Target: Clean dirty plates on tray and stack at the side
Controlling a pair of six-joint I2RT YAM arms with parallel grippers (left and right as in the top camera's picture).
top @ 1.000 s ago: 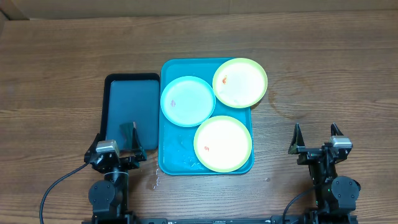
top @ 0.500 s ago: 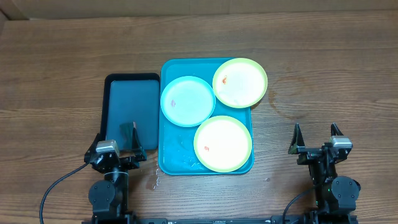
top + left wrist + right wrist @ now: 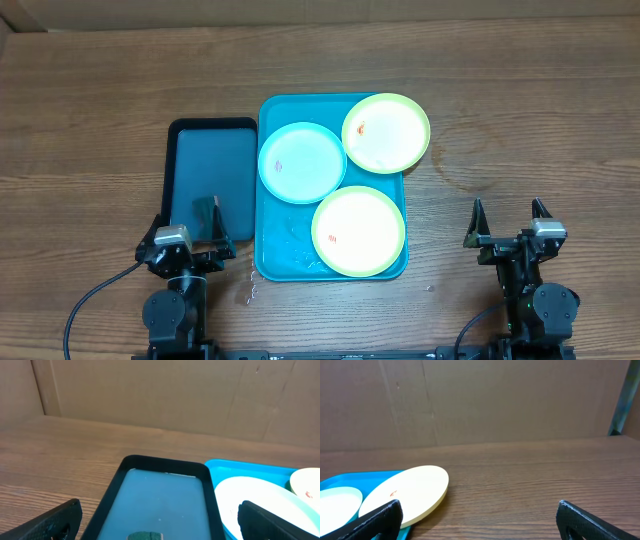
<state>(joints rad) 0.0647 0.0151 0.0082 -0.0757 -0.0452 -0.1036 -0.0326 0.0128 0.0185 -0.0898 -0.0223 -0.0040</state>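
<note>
Three plates (image 3: 302,162) lie on the turquoise tray (image 3: 283,246), frame centre. Left gripper (image 3: 190,228), lower left, and right gripper (image 3: 507,220), lower right: jaws fully spread, holding nothing.

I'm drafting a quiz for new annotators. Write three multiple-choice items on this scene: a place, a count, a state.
1. Where is the small dark navy rectangular tray, relative to the large turquoise rectangular plastic tray? A robot's left; B robot's right; C on top.
2. How many round plastic plates on that tray? A two; B three; C four.
3. The left pincer and right pincer are? A open, empty; B shut; C gripping plates.
1 A: it lies by the left pincer. 2 B: one light blue, two yellow-green. 3 A: jaws spread, nothing gripped.
</note>
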